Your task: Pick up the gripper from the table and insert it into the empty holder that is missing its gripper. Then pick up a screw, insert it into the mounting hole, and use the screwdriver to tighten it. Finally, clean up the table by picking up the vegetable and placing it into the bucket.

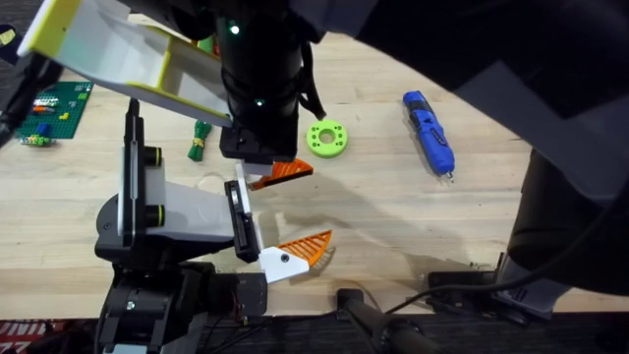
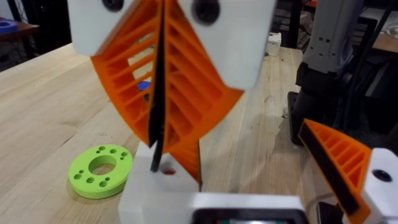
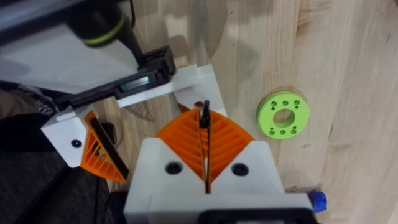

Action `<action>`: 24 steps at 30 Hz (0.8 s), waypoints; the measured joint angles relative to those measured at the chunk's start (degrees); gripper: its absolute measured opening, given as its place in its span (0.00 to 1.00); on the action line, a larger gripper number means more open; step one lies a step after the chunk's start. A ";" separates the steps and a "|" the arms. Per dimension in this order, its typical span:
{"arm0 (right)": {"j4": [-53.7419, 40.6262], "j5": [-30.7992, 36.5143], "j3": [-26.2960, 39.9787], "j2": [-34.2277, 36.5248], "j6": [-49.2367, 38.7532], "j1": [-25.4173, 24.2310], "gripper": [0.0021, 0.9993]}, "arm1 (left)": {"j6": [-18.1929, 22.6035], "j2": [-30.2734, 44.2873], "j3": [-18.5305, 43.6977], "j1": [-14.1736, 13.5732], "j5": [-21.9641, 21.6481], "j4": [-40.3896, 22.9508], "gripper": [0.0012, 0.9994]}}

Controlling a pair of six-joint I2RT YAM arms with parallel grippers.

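My right gripper reaches in from above and is shut on a small dark screw. In the left wrist view its orange fingers clamp the screw, whose lower end meets the white holder with a red-marked hole. That holder sits on my left gripper, which stands open and carries two orange fingers with white bases. The blue screwdriver lies at the right. The dark green vegetable lies left of the right arm.
A bright green ring with holes lies just behind the grippers. A white container with a yellow rim looms at the upper left, above a green board. Bare wood stretches between the ring and the screwdriver.
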 joint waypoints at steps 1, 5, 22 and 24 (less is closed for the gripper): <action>-0.05 0.01 0.00 0.00 0.00 0.00 0.01 | -0.01 0.00 0.01 0.00 -0.01 0.12 0.98; -1.06 0.01 0.00 0.00 0.02 0.00 0.01 | -0.02 0.01 0.00 0.00 -0.01 0.14 0.98; -1.88 0.01 3.52 -0.02 0.27 0.00 0.01 | -0.02 0.00 0.01 0.00 -0.01 0.16 0.98; -1.89 -0.03 3.52 -0.02 0.26 0.00 0.01 | -0.02 0.01 0.00 0.00 -0.01 0.17 0.98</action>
